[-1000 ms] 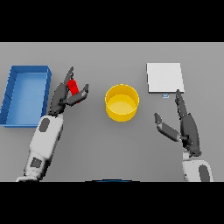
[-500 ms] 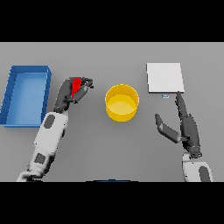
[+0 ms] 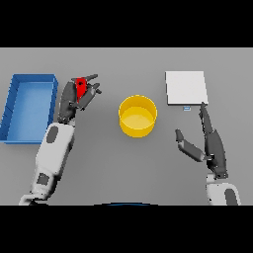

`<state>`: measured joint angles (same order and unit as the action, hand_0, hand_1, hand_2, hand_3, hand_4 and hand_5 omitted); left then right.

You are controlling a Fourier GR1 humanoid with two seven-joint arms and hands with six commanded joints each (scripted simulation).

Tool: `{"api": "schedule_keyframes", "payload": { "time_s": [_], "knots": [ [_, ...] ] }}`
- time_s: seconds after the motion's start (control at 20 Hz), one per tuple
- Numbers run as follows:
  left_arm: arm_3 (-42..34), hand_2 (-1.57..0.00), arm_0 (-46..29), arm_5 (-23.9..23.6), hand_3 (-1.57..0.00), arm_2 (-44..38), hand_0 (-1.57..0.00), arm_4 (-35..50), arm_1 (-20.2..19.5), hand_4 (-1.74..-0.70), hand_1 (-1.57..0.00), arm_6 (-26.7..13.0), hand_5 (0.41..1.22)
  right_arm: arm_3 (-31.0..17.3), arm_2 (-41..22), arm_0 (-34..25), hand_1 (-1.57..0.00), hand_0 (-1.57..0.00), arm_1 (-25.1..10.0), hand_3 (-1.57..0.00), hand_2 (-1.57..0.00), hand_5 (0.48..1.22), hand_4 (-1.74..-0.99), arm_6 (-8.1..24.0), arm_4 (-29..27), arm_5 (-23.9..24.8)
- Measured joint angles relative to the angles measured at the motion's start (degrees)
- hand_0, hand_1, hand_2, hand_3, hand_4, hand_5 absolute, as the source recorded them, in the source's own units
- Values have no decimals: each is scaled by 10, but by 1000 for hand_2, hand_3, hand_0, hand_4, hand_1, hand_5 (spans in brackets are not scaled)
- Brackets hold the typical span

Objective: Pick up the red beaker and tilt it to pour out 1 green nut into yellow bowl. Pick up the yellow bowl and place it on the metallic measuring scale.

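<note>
Since the frame a second back, left hand [image 3: 74, 96] has closed in on the beaker [image 3: 80, 88] and drawn it slightly up and away from the table's near side; bowl, scale and right hand sit as before.

Head view: left hand's fingers are curled round the red beaker, which shows only as a small red patch among them, just right of the blue bin [image 3: 28, 107]. Beaker looks tipped, but how far I cannot tell. No green nut visible anywhere. Bowl [image 3: 138, 115] stands mid-table, well apart from the beaker, nothing seen inside. Scale [image 3: 186, 88] lies further right, bare. Right hand [image 3: 210, 141] rests near the bowl's right, below the scale, fingers straight and spread, holding nothing.

Risks, as I judge them: beaker is far from the bowl, so any tilt now would drop the nut on the table. Fingers cover the beaker, so the mouth's direction is unclear; a wrong turn spills outward. A hard tilt could release more than one.
</note>
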<state>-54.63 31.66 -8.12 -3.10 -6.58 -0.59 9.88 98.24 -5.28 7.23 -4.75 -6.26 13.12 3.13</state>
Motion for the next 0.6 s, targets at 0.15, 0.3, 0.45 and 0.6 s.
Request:
{"api": "schedule_keyframes", "payload": {
  "time_s": [0.15,0.3,0.45,0.6],
  "knots": [
    [-47,-1559,-1,4,-1554,43,-1558,-28,-16,-1725,-1558,-27,1117,-18,-3,-6,1,1,3,1,1,661,-1261,0,7,2],
    [-75,-1565,16,24,-1562,98,-1564,-80,-54,-1733,-1565,-100,1125,-11,-1,-13,1,1,-3,1,1,671,-1256,1,8,2],
    [-82,-1565,28,36,-1562,135,-1564,-110,-68,-1733,-1565,-132,1112,-8,-3,-5,1,1,-3,1,1,678,-1256,6,14,3],
    [-80,-1566,37,38,-1564,160,-1566,-130,-76,-1734,-1566,-152,1114,-4,-5,-4,1,1,-1,1,1,680,-1254,10,13,3]
  ]
}}
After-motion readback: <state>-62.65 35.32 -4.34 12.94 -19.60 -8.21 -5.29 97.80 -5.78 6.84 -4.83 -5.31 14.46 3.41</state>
